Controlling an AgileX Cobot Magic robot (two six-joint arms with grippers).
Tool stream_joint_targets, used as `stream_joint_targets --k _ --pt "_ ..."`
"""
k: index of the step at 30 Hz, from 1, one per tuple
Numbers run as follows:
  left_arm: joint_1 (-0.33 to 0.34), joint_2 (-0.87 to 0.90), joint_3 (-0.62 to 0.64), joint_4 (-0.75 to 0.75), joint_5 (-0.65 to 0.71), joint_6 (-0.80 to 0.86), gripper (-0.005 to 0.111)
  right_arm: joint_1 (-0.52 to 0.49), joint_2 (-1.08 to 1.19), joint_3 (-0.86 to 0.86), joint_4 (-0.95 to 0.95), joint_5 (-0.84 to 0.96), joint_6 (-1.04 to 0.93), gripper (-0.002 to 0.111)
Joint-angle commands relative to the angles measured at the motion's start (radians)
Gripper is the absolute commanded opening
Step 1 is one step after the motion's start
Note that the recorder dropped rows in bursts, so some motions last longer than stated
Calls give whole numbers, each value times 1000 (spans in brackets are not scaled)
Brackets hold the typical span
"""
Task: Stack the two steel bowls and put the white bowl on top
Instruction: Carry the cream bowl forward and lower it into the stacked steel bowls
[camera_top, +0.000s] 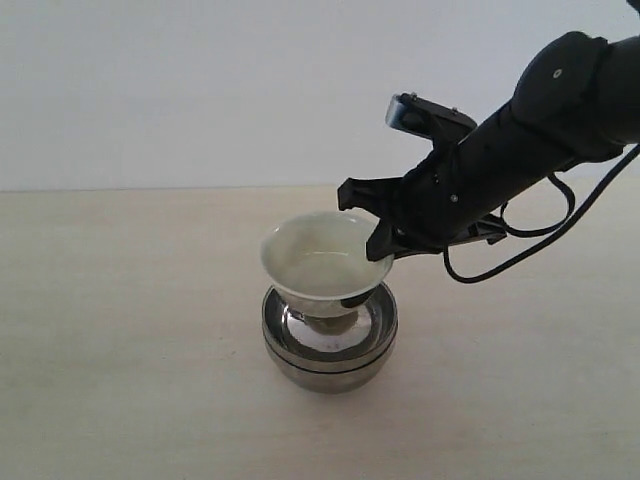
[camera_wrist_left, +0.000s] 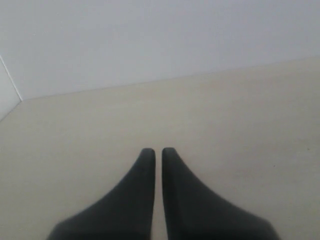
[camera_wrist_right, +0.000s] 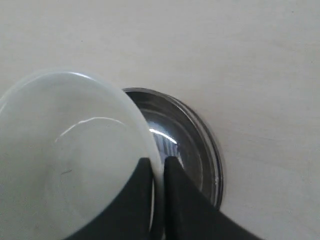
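The two steel bowls (camera_top: 330, 345) stand nested, one inside the other, on the table at the middle. Just above them hangs the white bowl (camera_top: 318, 258), slightly tilted, its dark foot down inside the upper steel bowl's opening. My right gripper (camera_top: 383, 243) is shut on the white bowl's right rim, one finger inside and one outside. In the right wrist view the white bowl (camera_wrist_right: 70, 155) covers part of the steel bowls (camera_wrist_right: 192, 145), with the right gripper (camera_wrist_right: 158, 162) pinching its rim. My left gripper (camera_wrist_left: 156, 151) is shut on nothing, over bare table, and is out of the exterior view.
The pale wooden table (camera_top: 120, 340) spreads around the stack, with a white wall behind. A black cable (camera_top: 520, 250) loops under the right arm.
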Motion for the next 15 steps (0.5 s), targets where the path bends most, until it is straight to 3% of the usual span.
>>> stream_joint_targets --k 1,15 --pt "3 -4 3 -8 -8 -10 4 3 42 6 10 -20 -11 0" --pt "3 -4 3 -8 -8 -10 4 3 84 6 35 -27 -40 0"
